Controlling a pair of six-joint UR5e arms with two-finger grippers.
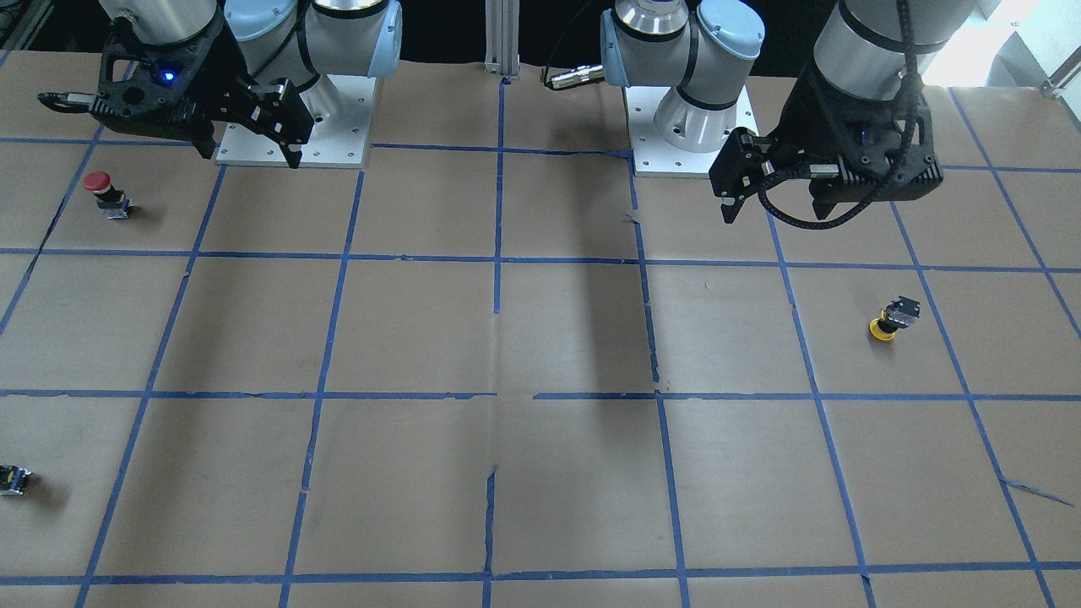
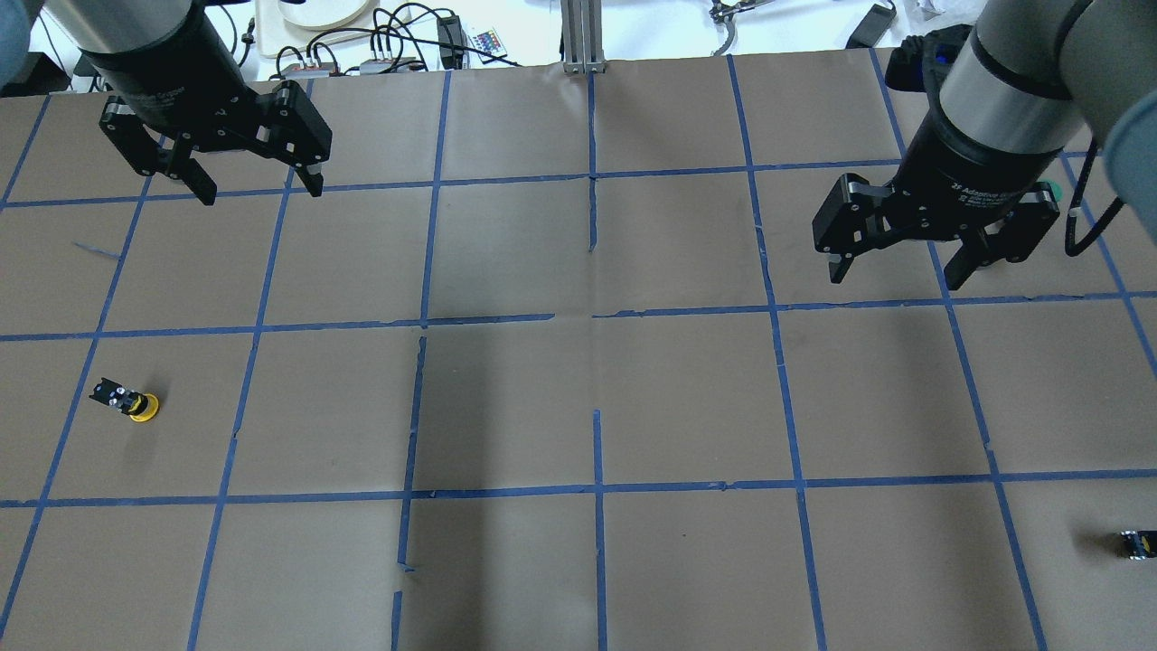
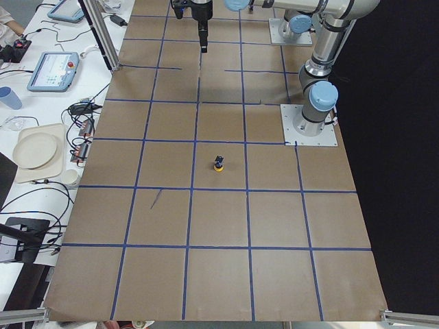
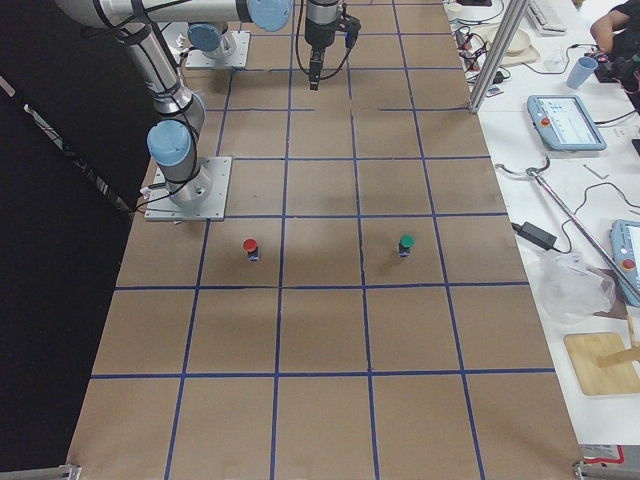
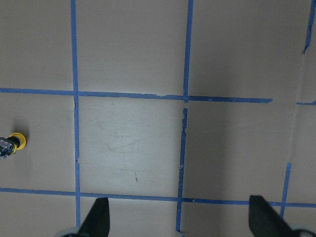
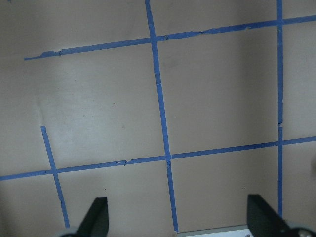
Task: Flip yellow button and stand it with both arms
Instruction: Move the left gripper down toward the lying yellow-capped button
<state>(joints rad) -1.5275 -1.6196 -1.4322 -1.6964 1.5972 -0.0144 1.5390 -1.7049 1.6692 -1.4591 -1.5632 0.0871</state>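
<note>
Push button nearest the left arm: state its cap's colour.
Yellow; the round mushroom cap shows best in exterior front-facing view.

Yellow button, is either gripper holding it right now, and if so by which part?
Nothing is held. The left gripper and the right gripper both hang open and empty. The yellow button rests on the table, apart from both.

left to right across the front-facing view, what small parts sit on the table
small black block → red button → yellow button
</note>
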